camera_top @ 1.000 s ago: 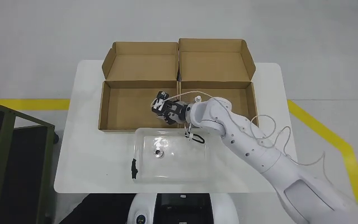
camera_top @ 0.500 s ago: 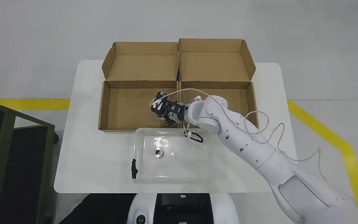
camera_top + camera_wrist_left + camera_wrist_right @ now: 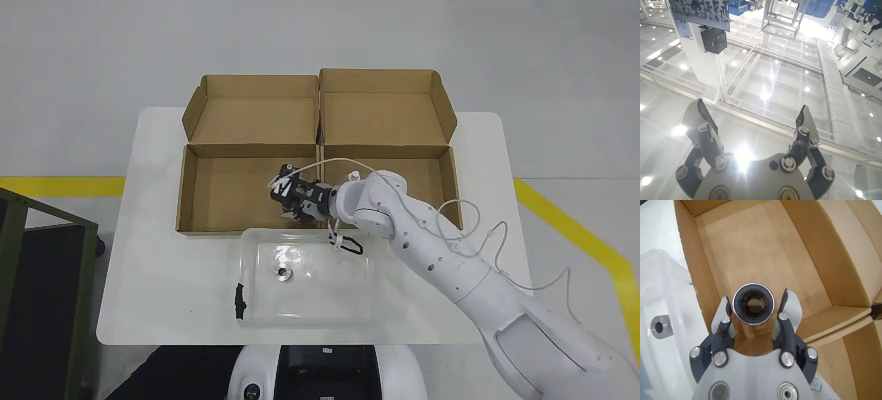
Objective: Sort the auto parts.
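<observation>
White table, right tool parted over cardboard box, bearing between, seemingly loose; left tool wide, empty

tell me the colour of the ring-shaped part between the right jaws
The ring-shaped part is black with a silver rim; the right wrist view shows it best.

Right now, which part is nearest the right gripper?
The black-faced bearing, between the right gripper's fingers over the cardboard box; the plain metal cylinder lies in the clear tray.
</observation>
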You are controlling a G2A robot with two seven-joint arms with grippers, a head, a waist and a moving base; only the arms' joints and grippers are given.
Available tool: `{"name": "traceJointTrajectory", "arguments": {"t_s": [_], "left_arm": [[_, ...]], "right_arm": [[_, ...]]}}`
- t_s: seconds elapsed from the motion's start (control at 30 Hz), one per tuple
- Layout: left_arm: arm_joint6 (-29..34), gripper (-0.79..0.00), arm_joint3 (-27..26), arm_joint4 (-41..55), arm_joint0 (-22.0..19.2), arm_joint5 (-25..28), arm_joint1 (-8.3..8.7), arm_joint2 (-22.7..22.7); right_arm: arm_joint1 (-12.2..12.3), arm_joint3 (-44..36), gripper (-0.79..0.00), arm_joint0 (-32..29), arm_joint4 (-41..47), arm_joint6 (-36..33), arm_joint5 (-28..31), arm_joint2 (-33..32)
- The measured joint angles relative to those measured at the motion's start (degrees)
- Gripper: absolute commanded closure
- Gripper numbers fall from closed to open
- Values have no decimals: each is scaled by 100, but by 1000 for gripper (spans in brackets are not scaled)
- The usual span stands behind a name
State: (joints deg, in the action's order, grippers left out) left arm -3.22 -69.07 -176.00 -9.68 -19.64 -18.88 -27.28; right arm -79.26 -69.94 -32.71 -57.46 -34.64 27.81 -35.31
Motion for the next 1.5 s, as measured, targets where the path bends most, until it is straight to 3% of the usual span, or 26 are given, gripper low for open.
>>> {"name": "traceJointTrajectory", "arguments": {"t_s": [0.33,0.77,1.1,1.5], "left_arm": [[0,-785,0,0,0,0,0,0],[0,-785,0,0,0,0,0,0],[0,-785,0,0,0,0,0,0],[0,-785,0,0,0,0,0,0]], "right_arm": [[231,-1335,-785,-507,-278,102,216,-579],[624,-3393,-785,-2018,-1067,121,840,-1101],[691,-3518,-782,-2527,-2053,465,949,-845],[652,-3044,-696,-2637,-2574,681,905,-548]]}}
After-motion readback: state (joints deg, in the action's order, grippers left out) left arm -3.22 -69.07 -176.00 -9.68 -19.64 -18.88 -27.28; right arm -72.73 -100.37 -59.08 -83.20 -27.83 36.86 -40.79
